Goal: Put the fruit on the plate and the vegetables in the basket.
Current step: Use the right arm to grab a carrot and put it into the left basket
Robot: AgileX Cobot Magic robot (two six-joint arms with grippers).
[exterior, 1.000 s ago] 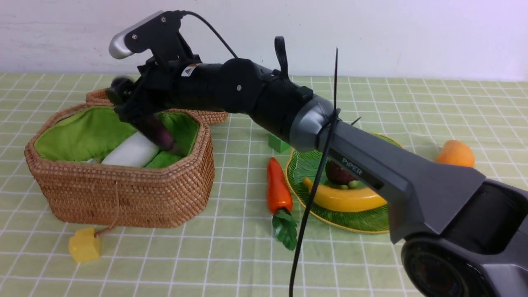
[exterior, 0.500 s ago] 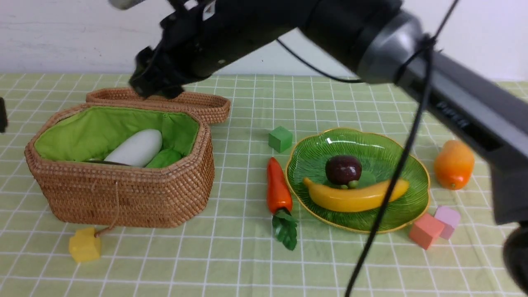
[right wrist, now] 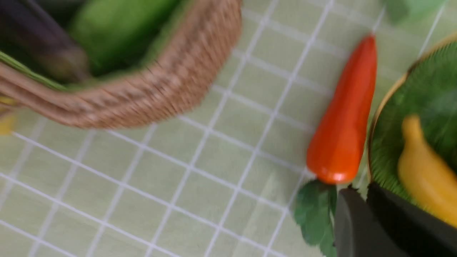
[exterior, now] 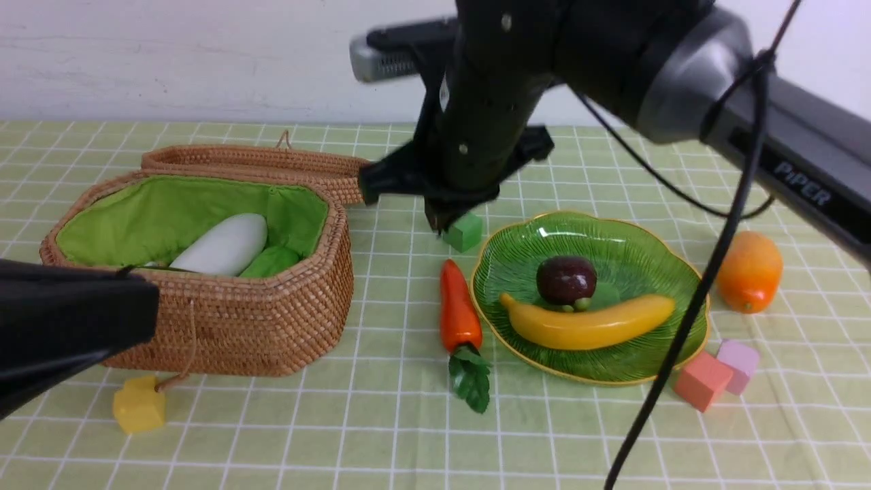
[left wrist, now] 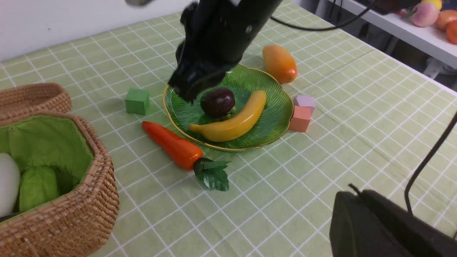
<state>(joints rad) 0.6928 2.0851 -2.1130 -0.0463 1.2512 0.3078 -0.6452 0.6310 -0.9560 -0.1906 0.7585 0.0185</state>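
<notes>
The wicker basket (exterior: 204, 327) holds the white radish (exterior: 221, 243), the pale-green gourd (exterior: 272, 260) and, blurred in the right wrist view, the dark eggplant (right wrist: 39, 46). The carrot (exterior: 459, 309) lies on the cloth between basket and plate. On the green plate (exterior: 646, 231) rest the mangosteen (exterior: 566, 279) and the banana (exterior: 585, 327). The orange mango (exterior: 748, 271) lies on the cloth to the plate's right. My right gripper (exterior: 435, 221) hangs above the carrot's tip, fingers together and empty. My left gripper (exterior: 146, 309) is shut in front of the basket.
A green cube (exterior: 464, 231) sits behind the carrot. A yellow cube (exterior: 139, 405) lies in front of the basket. A salmon cube (exterior: 701, 381) and a lilac cube (exterior: 738, 357) stand by the plate's near right rim. The basket lid (exterior: 258, 160) lies open behind.
The right arm lifted out of the basket, leaving the eggplant inside, and swung right to above the carrot, its jaws now nearly shut. The left arm came into view at the lower left.
</notes>
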